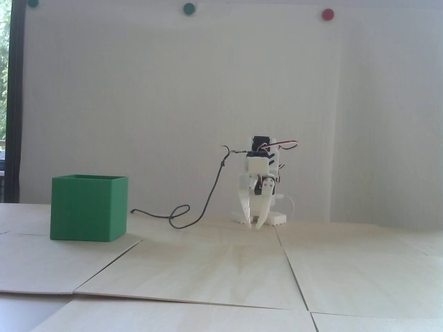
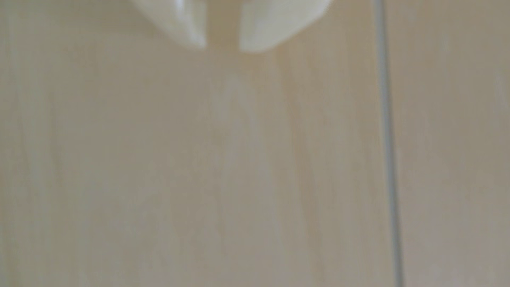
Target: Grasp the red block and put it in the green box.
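Trailing from the arm, a dark cable (image 1: 193,216) loops near the green box (image 1: 88,209).

Plain green box (image 1: 88,209), white tool (image 1: 253,225), pale wood-grain table (image 1: 221,269), black cable (image 1: 207,197)

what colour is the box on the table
Plain green, matte; the box shows best in the fixed view.

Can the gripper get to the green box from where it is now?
Probably yes. In the fixed view, only bare table and a thin dark cable lie between the gripper and the green box, whose top is open. Whether the arm reaches that far is unclear.
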